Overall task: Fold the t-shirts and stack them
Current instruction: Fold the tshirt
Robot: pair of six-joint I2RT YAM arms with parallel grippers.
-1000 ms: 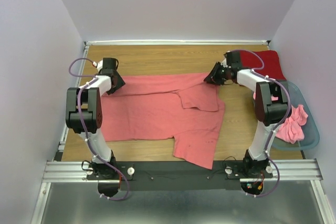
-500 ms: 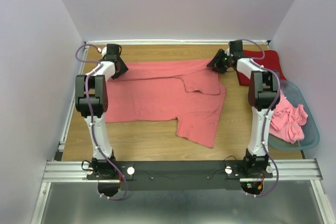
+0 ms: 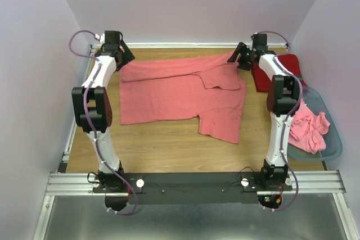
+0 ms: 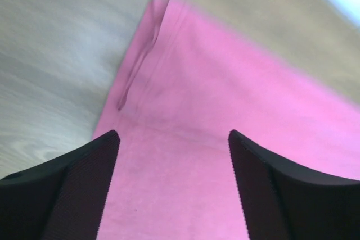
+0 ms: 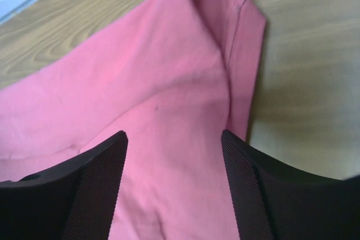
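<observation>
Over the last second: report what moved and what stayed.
The left gripper and right gripper moved toward the far edge, and the spread salmon-pink t-shirt slid that way with them. Both now stand open over its far corners. The deep red t-shirt, the basket and the pink t-shirts in it stayed put.

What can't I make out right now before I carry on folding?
- Top view: the right arm covers part of the deep red t-shirt.
- Top view: the number of pink t-shirts heaped in the basket is unclear.
- Left wrist view: blurred, so the spread t-shirt shows indistinct seams.
</observation>
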